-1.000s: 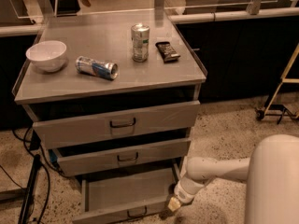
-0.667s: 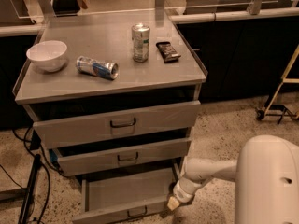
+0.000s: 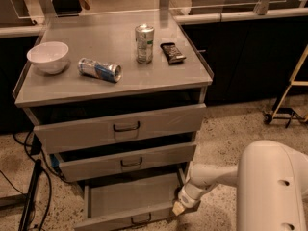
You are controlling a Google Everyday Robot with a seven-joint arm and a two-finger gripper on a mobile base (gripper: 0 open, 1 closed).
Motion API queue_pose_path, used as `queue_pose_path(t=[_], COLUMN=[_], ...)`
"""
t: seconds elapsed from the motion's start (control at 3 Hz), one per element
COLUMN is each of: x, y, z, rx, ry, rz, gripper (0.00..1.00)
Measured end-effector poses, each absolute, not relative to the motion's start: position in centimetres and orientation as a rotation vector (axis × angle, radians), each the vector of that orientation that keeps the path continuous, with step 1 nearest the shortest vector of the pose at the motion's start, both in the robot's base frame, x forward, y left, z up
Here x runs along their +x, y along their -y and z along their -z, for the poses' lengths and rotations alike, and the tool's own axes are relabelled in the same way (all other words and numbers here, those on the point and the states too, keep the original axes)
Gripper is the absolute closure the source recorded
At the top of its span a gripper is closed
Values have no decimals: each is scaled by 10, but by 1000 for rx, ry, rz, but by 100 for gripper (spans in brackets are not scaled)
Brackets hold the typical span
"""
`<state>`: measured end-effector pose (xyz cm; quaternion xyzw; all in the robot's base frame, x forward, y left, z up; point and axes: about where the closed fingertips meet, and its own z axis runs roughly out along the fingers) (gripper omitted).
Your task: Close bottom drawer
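One contact point only: gripper down low at the right front corner of the bottom drawer, touching or just beside the end of its slim front panel, well off from the small wire handle at centre; spread of the gripper, and any hold on something, impossible to tell. Reaching in from the right on a white forearm. Drawer itself pulled well out, flat grey floor showing. Likely main risk: pushing at one corner instead of the middle, skewing the drawer on its slides, jamming halfway or closing crooked. Could also slip off the panel's end and slide past the side, leaving the drawer out. Just above, middle drawer and top drawer both standing slightly ajar; rising while pushing might catch the middle front's lower edge and shove the wrong one. Hard shove might jolt the cabinet top: upright can prone to toppling, lying can prone to rolling; white bowl and dark packet less so. At left on the floor, cables, well apart, no likely trouble.
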<state>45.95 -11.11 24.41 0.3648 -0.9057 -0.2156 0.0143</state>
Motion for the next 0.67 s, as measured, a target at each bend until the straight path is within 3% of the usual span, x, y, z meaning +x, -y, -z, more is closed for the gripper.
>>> queue_pose_path(t=[0.67], x=[460], y=[97], z=[-198], rx=[1075], ry=[2812], rz=[679], gripper=[100])
